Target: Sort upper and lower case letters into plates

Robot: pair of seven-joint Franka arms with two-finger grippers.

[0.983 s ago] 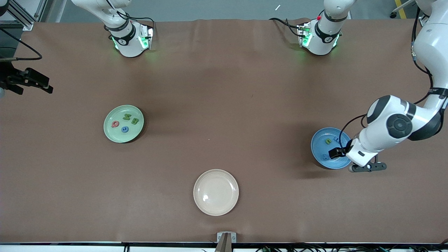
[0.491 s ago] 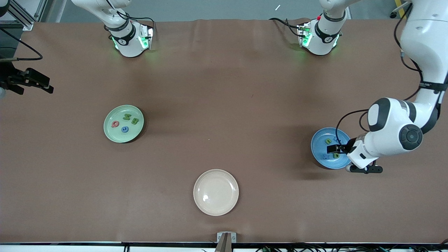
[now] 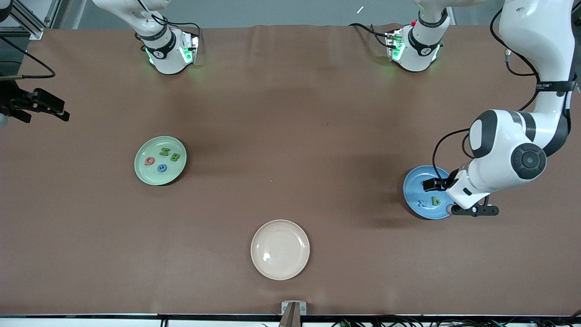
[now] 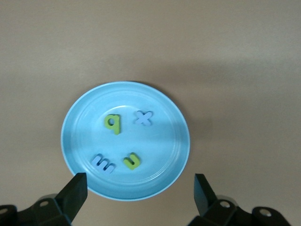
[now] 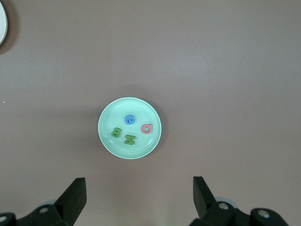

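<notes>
Front view, swept from the right arm's end across to the left arm's end.

Mid-height of frame: mint green plate [image 3: 156, 178] with four letters inside, among them a green M [image 3: 164, 151] and a green B [image 3: 174, 157]. Right gripper [image 5: 138, 200] high over this plate, fingers spread wide, nothing between them. Arm waiting.

Lower middle of frame: cream-white plate [image 3: 280, 250], bare. No loose letters seen on the table.

Mid-height, toward the left arm's end: blue plate [image 3: 413, 188] holding four small letters, among them a green b [image 3: 435, 200] and a blue x [image 3: 422, 202]. Left gripper [image 4: 138, 195] over this plate, fingers wide apart and empty.

Judged: sorting looks done or nearly so; step in hand probably clearing away from the blue plate.

To do well: lift straight up before swinging aside, fingers kept apart and clear of the rim. Slow start, so the plate is not nudged and the letters stay put.
</notes>
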